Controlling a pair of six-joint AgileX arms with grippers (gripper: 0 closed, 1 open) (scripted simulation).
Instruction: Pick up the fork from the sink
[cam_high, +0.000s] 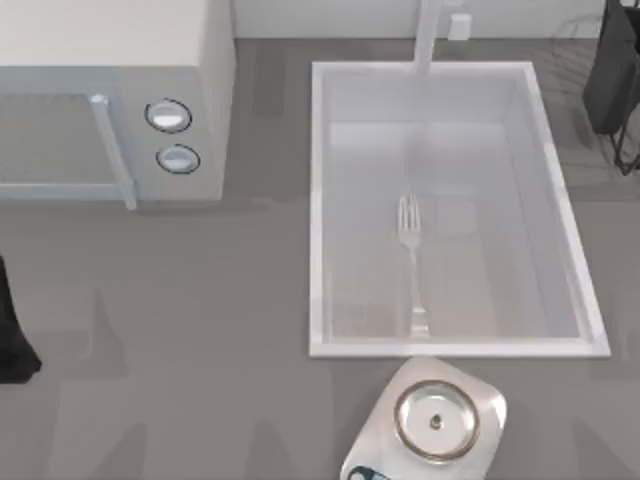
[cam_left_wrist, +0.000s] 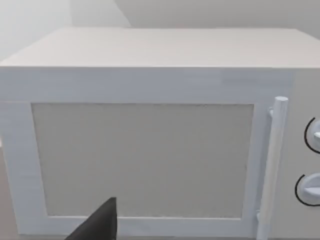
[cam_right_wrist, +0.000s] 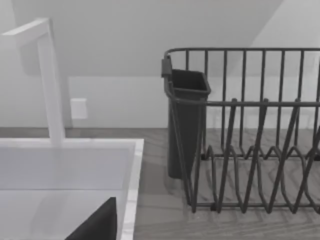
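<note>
The fork (cam_high: 412, 262) lies flat in the sink (cam_high: 322, 200) (tines toward the tap (cam_high: 428, 35)); left arm (cam_high: 12, 330) parked at the table's left edge, right arm (cam_high: 612, 70) at the far right; whether either pincer is wide or narrow, I cannot tell.

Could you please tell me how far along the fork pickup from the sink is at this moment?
Nothing looks done yet: the fork lies flat on the bottom of the sink, tines toward the tap, untouched. Nothing is in hand either. The right arm sits at the table's far right by the dish rack; the left arm is at the left edge, facing the microwave. Reaching, grasping and lifting remain.
</note>
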